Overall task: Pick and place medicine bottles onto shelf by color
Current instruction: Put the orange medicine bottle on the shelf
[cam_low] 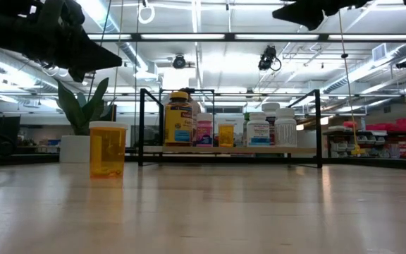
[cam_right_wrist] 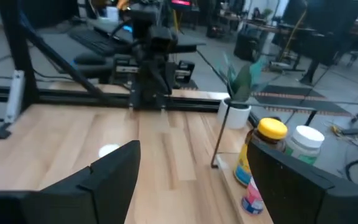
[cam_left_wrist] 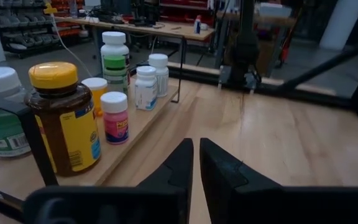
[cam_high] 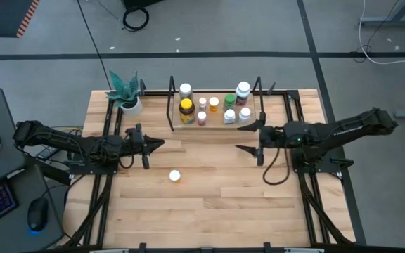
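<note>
One orange pill bottle with a white cap [cam_high: 175,176] [cam_low: 108,149] stands upright on its base on the bare table, in front of the shelf and apart from both grippers. The shelf [cam_high: 216,124] [cam_low: 231,150] near the far edge holds several bottles, among them the large amber one with a yellow lid [cam_high: 186,109] [cam_left_wrist: 64,118] and a pink one [cam_left_wrist: 115,118]. My left gripper [cam_high: 162,144] [cam_left_wrist: 196,158] hovers shut to the left of the shelf's front. My right gripper [cam_high: 247,137] [cam_right_wrist: 194,177] hovers open by the shelf's right front corner. Neither holds anything.
A white pot with a green plant [cam_high: 128,98] [cam_low: 80,141] stands at the far left corner beside the shelf. Black rails [cam_high: 107,140] run along both table sides. Bare wood lies between the grippers and toward the near edge. A keyboard and mouse [cam_high: 37,214] sit off the table's left.
</note>
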